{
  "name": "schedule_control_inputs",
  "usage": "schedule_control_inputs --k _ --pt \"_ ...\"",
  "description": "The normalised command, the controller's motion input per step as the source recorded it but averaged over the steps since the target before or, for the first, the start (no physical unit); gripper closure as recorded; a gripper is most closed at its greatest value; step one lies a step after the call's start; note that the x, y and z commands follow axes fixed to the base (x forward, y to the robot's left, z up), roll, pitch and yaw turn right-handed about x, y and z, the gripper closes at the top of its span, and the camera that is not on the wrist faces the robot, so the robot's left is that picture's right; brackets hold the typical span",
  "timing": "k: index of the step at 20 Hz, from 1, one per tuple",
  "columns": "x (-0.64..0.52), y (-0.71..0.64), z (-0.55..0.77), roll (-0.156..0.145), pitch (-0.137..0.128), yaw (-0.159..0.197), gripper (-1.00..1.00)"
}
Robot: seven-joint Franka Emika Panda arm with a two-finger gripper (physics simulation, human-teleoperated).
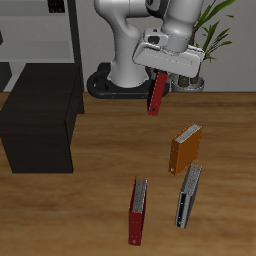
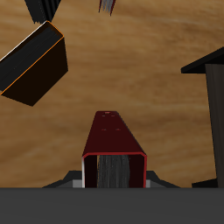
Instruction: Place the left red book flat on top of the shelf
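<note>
The shelf [image 1: 40, 115] is standing with its flat top bare — the placement surface. The pincer [image 1: 160, 76] is gripping the red book [image 1: 157, 95] by its upper end, so the book is hanging upright above the table [image 1: 90, 215] — it must be laid flat before release. The orange book [image 1: 185, 148] is standing farther forward.

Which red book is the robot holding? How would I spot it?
Find the wooden table, then look at the gripper hanging above it, beside the black shelf. The red book is pinched there, lifted off the wood. The other red book stands on the table near the front edge.
</note>
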Motion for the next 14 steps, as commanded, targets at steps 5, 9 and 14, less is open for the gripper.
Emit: schedule_control_inputs --k 5,9,14 --pt "0.01 -0.36 0.4 -0.085 -0.055 0.033 1.0" --pt "-0.02 -0.31 0.52 -0.093 -0.078 0.05 1.0" --pt "0.01 -0.14 0.35 -0.079 -0.066 0.067 1.0"
